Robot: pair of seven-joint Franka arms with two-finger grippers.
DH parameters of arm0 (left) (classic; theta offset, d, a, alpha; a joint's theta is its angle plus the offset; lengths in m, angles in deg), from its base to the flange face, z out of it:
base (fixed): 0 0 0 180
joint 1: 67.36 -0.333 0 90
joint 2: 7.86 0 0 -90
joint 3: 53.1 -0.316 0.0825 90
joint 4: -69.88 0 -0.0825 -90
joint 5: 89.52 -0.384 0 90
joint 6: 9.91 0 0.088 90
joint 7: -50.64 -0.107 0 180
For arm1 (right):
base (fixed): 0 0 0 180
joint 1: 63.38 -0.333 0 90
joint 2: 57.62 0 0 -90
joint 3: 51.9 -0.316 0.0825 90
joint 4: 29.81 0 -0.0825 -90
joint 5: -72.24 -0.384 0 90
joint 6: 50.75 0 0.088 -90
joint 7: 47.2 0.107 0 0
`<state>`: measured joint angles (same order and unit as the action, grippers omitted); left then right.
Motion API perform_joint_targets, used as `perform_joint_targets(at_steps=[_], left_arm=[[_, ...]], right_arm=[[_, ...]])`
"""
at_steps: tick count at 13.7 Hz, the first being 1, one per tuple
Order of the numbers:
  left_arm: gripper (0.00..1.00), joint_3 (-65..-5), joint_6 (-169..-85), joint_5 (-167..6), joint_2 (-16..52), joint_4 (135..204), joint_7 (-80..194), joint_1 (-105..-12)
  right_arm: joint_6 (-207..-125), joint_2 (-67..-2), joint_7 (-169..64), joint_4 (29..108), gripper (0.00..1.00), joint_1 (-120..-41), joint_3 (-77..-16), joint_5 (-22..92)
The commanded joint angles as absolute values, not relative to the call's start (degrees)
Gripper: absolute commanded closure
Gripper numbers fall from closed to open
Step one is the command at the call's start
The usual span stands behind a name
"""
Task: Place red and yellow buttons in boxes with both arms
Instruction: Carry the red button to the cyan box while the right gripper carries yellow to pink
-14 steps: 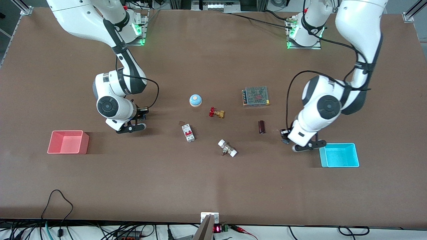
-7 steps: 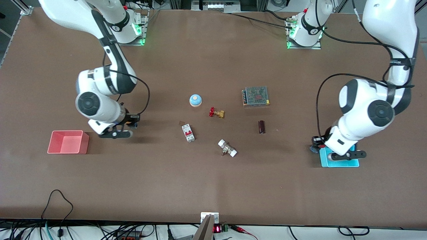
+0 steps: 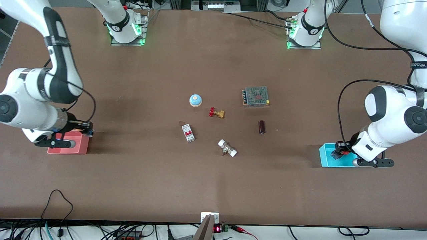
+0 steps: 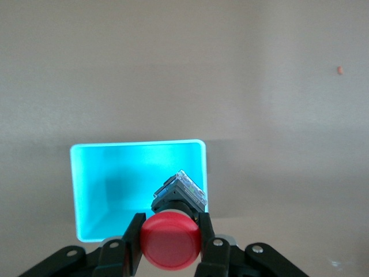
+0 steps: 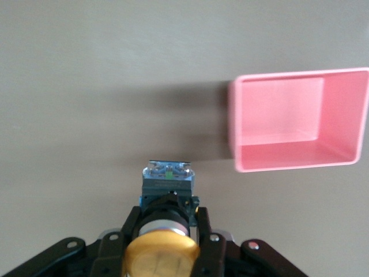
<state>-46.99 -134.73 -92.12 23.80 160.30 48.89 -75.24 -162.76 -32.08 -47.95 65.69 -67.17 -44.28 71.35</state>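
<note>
**Brown bench, buttons carried over both boxes**

Brown bench point(image 3: 213, 186) throughout. The red button point(image 4: 170, 241) is clamped in the left gripper point(image 4: 170, 245) over the cyan box point(image 4: 138, 190); the yellow button point(image 5: 162, 252) is clamped in the right gripper point(image 5: 164, 242) at the pink box's point(image 5: 300, 124) edge. A release there would likely be missed. Both arms are bent, wrists pointing down.

Robotics lab, by the look of it. Two white arms point(image 3: 50, 83) point(image 3: 397, 113) bolted on metal base plates w/ green status lights point(image 3: 138, 31) along one long edge of a big brown bench point(image 3: 166, 180). Aluminium frame posts at the corners there. Cables, plugs & a small red digit readout point(image 3: 217, 229) crowd the long edge nearest the front camera. Loose industrial bits mid-bench: power supply point(image 3: 256, 96), circuit breaker point(image 3: 188, 132), brass valve point(image 3: 217, 113).
</note>
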Motion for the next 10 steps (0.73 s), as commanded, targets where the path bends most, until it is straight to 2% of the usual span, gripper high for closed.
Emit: perform_joint_targets(at_steps=[1,3,10], left_arm=[[0.79,-46.42,-134.01,-93.99,26.85,157.33,44.51,-77.37],[0.79,-46.42,-135.41,-95.66,27.90,157.42,43.61,-78.00],[0.78,-46.42,-137.97,-96.20,32.21,158.39,43.70,-78.17]], right_arm=[[-162.19,-27.05,-52.72,60.56,0.68,-63.57,-45.04,71.54],[-161.84,-24.32,-54.49,57.56,0.68,-61.89,-45.04,72.07],[-161.84,-22.90,-56.26,57.11,0.68,-59.16,-45.04,73.64]])
